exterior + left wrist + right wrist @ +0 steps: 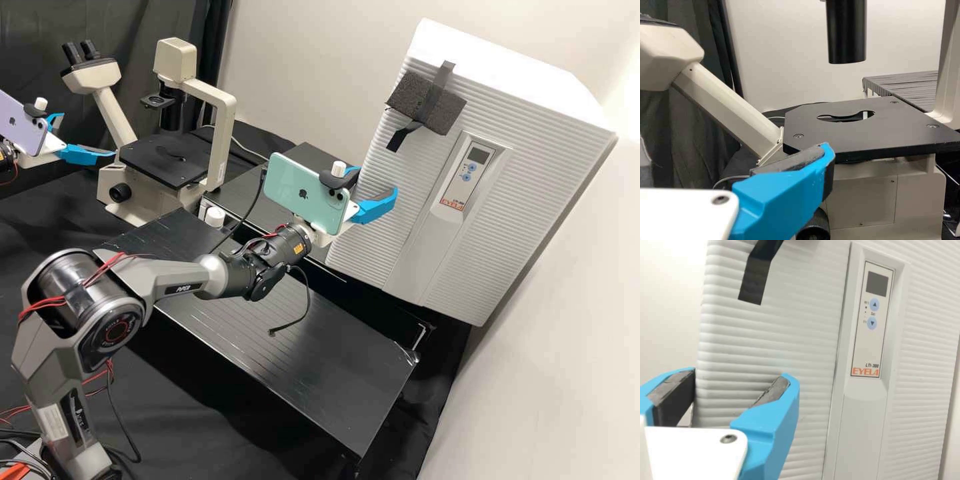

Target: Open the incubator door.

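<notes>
End effector on the right (377, 180), wide open, empty, before the incubator door (380, 237).

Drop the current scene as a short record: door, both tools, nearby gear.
incubator_door: shut
door_display: dark
right_tool: open, at the door's side edge
right_contact: cannot tell
left_tool: open, by the microscope
microscope_stage: black plate with a cutout
on_incubator: dark foam block, black strap across it

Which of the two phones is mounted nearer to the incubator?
The green phone; the other phone, at the high view's left edge, is light purple.
</notes>
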